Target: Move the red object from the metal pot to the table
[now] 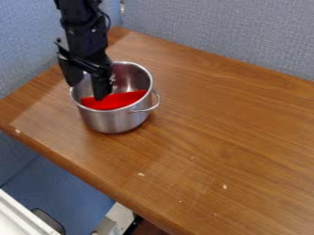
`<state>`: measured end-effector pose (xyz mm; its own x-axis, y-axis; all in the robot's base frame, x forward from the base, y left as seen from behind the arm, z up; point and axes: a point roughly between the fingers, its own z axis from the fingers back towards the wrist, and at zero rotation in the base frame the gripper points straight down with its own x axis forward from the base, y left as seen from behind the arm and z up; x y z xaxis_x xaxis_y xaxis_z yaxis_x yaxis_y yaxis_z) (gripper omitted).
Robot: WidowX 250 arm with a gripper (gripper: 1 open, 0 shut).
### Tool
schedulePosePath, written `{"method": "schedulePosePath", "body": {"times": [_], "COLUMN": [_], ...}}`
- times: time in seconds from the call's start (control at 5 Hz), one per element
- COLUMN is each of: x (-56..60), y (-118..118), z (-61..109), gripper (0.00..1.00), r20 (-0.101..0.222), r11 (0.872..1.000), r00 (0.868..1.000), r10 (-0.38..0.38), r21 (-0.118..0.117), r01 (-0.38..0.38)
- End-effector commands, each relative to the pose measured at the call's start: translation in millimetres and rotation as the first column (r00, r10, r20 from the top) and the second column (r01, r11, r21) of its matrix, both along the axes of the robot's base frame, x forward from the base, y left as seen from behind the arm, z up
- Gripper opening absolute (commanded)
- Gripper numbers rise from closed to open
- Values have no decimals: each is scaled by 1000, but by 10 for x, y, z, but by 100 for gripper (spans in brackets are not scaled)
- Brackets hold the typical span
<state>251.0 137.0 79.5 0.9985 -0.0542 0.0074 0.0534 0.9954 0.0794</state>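
A: While the pot point(114, 120) sits on the wooden table point(208, 124) in the left half of the frame, the gripper point(88, 90) hangs over it from the upper left. Dark arm, dark fingers.

B: State of the fingers?

A: Wide apart. One is toward the pot's left rim, the other farther right, over the opening. Nothing seen between them.

B: And the red object point(119, 100)?

A: Inside the pot, bright red, lying across the interior. Right part plain to see; left part partly behind the fingers. Whether a fingertip touches it, cannot tell.

B: Notes on the pot?

A: Round, shiny steel, rolled rim, upright. Loop handle point(146, 103) on its right side, facing the lower right.

B: Table?

A: Brown, visible grain, running from the left of the frame out past the right edge. Few pale specks toward the bottom centre.

B: Surroundings?

A: Grey-blue textured partition point(233, 32) along the top, more of it down the left. Lower left corner: blue surface point(61, 188), with a white piece of equipment point(22, 218) beside it, cut off by the frame.
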Motion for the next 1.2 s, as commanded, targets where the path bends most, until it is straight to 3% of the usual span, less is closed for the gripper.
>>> {"method": "schedulePosePath", "body": {"times": [0.0, 1.0], "x": [40, 87], "y": [-3, -62], "z": [57, 21], "gripper": [100, 100], "r20": [20, 16], "r11": [1000, 999], "r00": [1000, 1000], "r10": [-11, -23], "r21": [23, 39], "r01": [11, 22]}}
